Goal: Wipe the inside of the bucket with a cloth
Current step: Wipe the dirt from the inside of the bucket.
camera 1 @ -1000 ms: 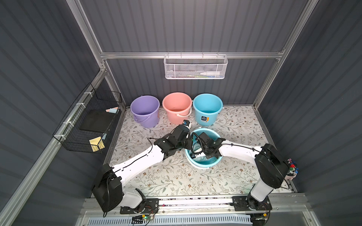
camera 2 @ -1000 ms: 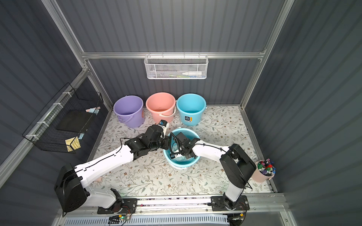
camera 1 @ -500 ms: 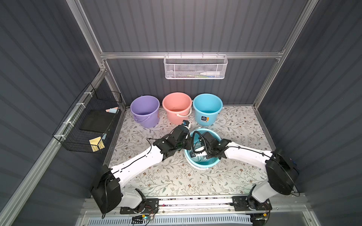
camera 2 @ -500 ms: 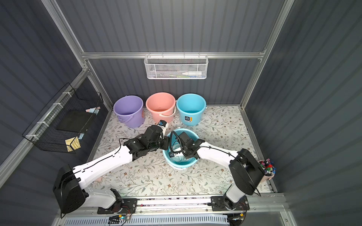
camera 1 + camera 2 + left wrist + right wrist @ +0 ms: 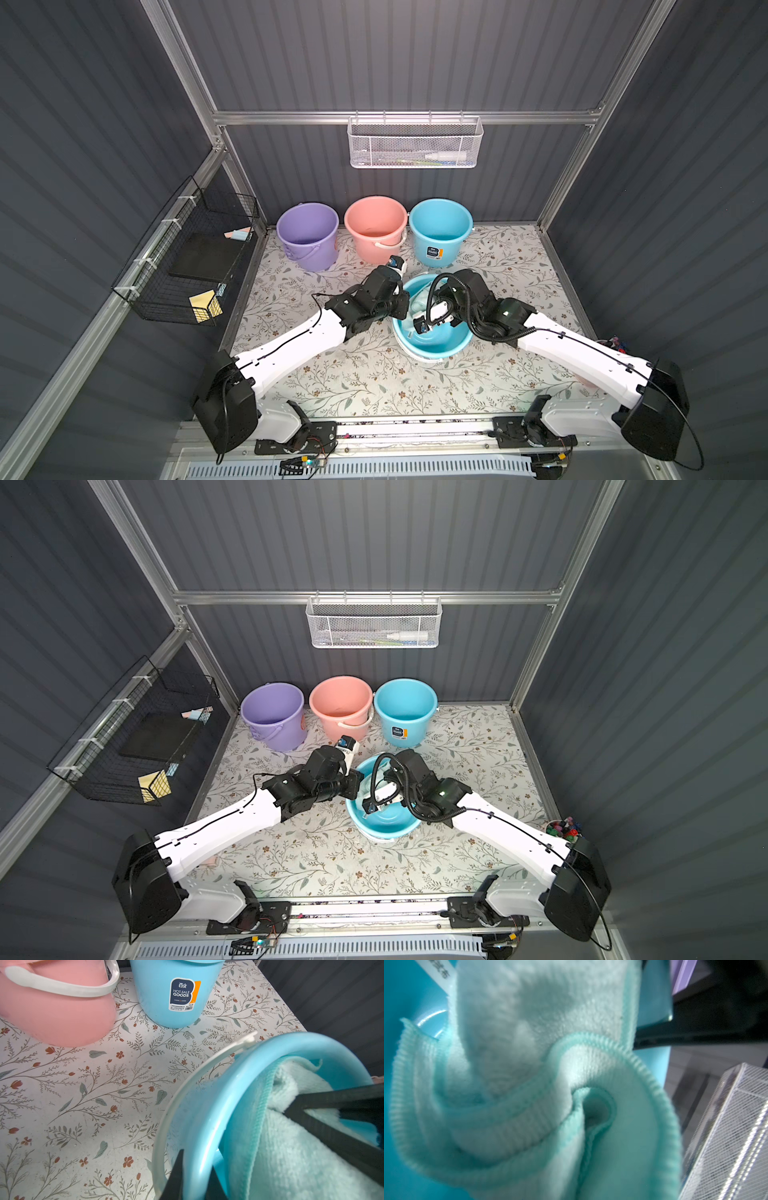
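2 grippers closed on my screen: left gripper [image 5: 196,1159] pinches the bucket [image 5: 228,1084] rim, right gripper [image 5: 291,1110] clamps the cloth [image 5: 291,1157] inside that bucket.

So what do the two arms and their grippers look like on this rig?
The left arm and right arm match: white links between bulky black joint housings, thin black cables clipped along them. A thick ribbed black hose loops at the right wrist. Each wrist carries a small white module with a blue mark. The left gripper has slim, tapered black fingers.
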